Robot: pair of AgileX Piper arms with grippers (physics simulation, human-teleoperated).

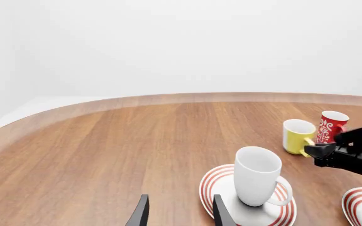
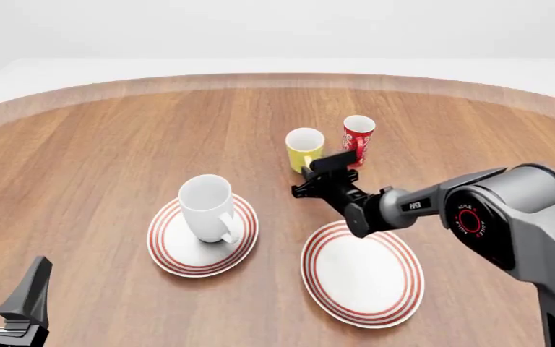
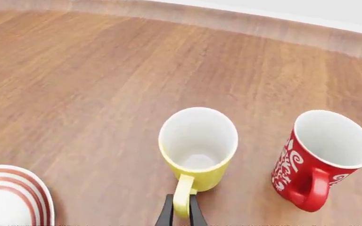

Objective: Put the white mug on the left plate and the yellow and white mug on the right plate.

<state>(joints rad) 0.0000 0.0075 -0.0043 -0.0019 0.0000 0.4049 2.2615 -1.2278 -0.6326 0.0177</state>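
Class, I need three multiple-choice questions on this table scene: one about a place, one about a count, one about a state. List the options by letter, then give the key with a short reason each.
1. Where is the white mug?
A. on the left plate
B. on the right plate
C. on the bare table

2. How many mugs are there?
A. two
B. three
C. four

3. What is the right gripper doing?
A. hanging open over a plate
B. closed on the yellow and white mug handle
C. holding the red mug

Key: 1 A, the mug stands inside the left plate's red rings. 2 B, white, yellow and red. 3 B, the right wrist view shows the fingers pinching the yellow handle.
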